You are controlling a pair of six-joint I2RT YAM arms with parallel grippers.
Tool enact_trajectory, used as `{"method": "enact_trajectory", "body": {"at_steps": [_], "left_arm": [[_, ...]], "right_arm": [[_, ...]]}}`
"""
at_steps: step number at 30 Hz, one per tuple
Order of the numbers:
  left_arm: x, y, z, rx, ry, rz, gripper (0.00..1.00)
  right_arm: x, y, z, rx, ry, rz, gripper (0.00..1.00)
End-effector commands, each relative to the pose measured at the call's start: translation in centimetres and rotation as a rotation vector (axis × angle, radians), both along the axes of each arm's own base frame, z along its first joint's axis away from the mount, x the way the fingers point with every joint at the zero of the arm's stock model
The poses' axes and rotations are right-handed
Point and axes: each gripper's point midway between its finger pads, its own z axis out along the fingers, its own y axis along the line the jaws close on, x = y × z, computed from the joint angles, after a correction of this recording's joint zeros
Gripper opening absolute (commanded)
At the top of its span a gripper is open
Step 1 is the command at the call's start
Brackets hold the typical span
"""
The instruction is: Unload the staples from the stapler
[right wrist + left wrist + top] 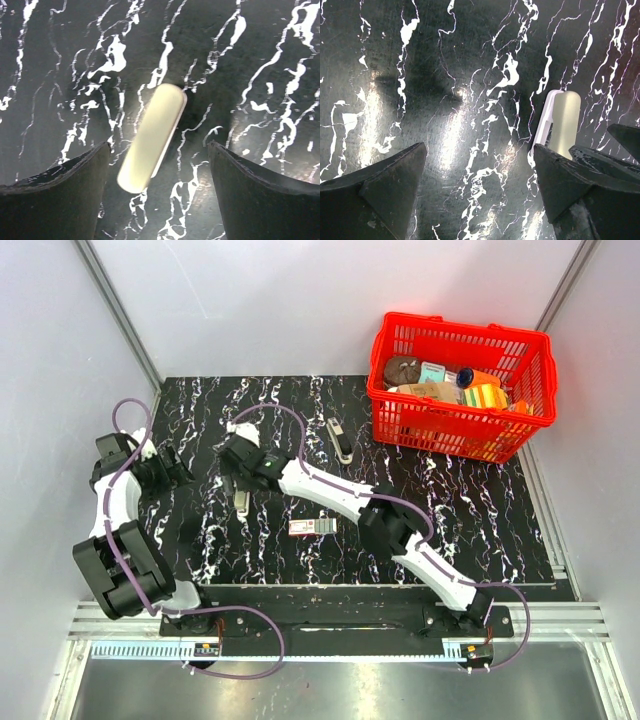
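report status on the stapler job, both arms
Left gripper open, empty. Right gripper open, fingers either side of the stapler, not gripping. Stapler lying on the table. Small box nearby, not blocking.

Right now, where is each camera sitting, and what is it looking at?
Top external: sits above and behind the robot and looks down at the table and the red basket. Both arms show whole.
Left wrist: rides on the left arm and looks down at the table. The open left pincer shows at the bottom, and the stapler is on the right.
Right wrist: rides on the right arm and looks down on the stapler. The open right pincer shows on either side of it.
Shared: both wrist views show the stapler on the table.
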Motion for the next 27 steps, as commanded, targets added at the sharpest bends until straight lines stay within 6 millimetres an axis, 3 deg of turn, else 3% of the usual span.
{"method": "enact_trajectory", "body": {"at_steps": [1,7,13,21,27], "left_arm": [[-0.3,0.3,1.0,0.058,-0.049,-0.051,0.93],[-1.2,0.3,0.7,0.070,-0.045,-0.053,0.93],[-1.2,1.4,-0.4,0.093,-0.011,-0.021,0.93],[-0.8,1.8,-0.3,0.107,-0.020,-0.010,0.93],[-0.8,1.1,-0.2,0.091,-0.032,-0.034,0.98]], "right_arm": [[-0.4,1.5,1.0,0.030,-0.018,-0.026,0.83],[0.0,1.2,-1.3,-0.010,-0.003,-0.061,0.81],[-0.1,2.1,-1.8,0.020,0.011,-0.051,0.74],[-0.4,1.8,-2.0,0.005,0.018,-0.038,0.49],[-0.6,1.0,-1.9,-0.023,0.017,-0.035,0.36]]}}
